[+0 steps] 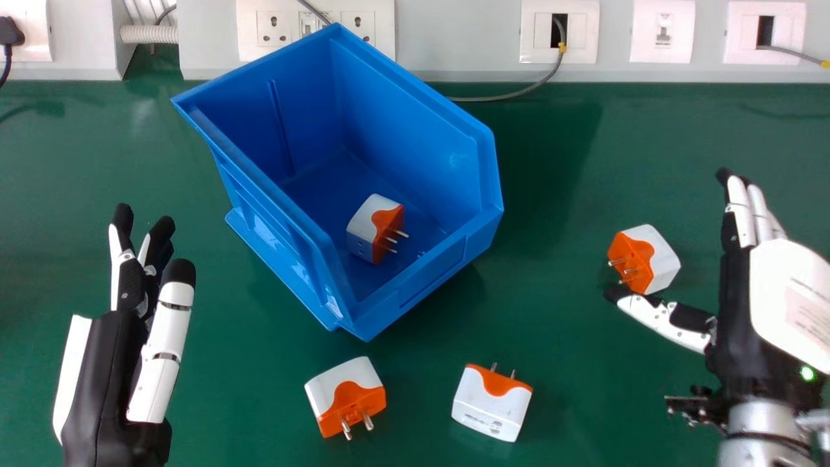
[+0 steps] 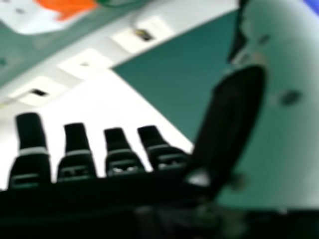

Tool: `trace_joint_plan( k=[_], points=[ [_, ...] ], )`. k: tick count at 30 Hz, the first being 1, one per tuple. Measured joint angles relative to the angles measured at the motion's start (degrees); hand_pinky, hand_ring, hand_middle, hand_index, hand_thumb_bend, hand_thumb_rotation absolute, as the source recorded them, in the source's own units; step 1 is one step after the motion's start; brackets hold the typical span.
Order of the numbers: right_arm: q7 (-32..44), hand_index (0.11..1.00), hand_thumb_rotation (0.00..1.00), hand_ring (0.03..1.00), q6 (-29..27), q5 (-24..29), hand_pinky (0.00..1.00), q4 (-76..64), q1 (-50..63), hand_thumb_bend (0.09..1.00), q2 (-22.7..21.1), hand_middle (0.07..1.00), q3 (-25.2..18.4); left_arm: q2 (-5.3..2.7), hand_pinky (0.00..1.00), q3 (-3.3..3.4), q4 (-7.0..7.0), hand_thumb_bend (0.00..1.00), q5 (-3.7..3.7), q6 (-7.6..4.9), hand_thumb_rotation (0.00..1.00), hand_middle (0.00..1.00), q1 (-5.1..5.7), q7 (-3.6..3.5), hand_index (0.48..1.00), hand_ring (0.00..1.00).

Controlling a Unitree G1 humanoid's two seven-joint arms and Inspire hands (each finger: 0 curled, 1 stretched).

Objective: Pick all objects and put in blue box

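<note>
The right hand (image 1: 788,298) is released, its thumb spread just beside a plug adapter (image 1: 663,259) on the green surface (image 1: 648,143). Farther to this hand's left stands the blue box (image 1: 415,130), with a second adapter (image 1: 367,224) inside. A third adapter (image 1: 340,389) and a fourth adapter (image 1: 491,405) lie between the right hand and the relaxed, unclenched left hand (image 1: 159,363).

We are looking past our right hand (image 1: 786,292), whose dark fingers (image 2: 31,132) are standing straight and slightly apart, while its dark thumb (image 2: 234,112) is slanting beside them. Beyond, we are seeing an orange and white adapter (image 2: 35,16), partly cut off, near a pale wall panel (image 2: 172,14) with socket plates (image 2: 142,35), and we are also catching green tabletop (image 2: 192,64) and a blue patch (image 2: 313,6) too small to identify.
</note>
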Motion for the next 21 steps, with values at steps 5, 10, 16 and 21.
trace_joint_plan(
  k=[5, 10, 16, 21],
  points=[
    [1.78, 0.897, 0.53, 0.858, 5.93, -0.15, 0.73, 3.39, -4.01, 0.638, 1.11, 0.904, 2.06, 0.13, 1.00, 0.01, 0.01, 0.29, -0.05, -0.07, 0.83, 0.98, -0.06, -0.34, 0.985, 1.00],
    [4.31, 0.871, 0.50, 0.836, 11.72, -1.10, 0.72, 3.86, -6.24, 0.648, 1.36, 0.880, 4.53, 0.15, 1.00, 0.08, -0.03, 0.30, -0.03, -0.07, 0.83, 0.99, 0.11, -0.29, 0.990, 1.00],
    [10.42, 0.859, 0.46, 0.835, 18.48, -1.84, 0.73, 3.72, -8.20, 0.646, 1.31, 0.870, 6.38, 0.20, 1.00, 0.21, -0.06, 0.30, 0.01, -0.06, 0.83, 0.98, 0.11, -0.28, 0.983, 1.00],
    [12.82, 0.859, 0.46, 0.841, 21.40, -2.20, 0.73, 4.08, -10.95, 0.650, 0.81, 0.872, 7.24, 0.21, 1.00, 0.27, -0.06, 0.27, -0.05, -0.06, 0.82, 0.98, -0.02, -0.32, 0.984, 1.00]
  ],
)
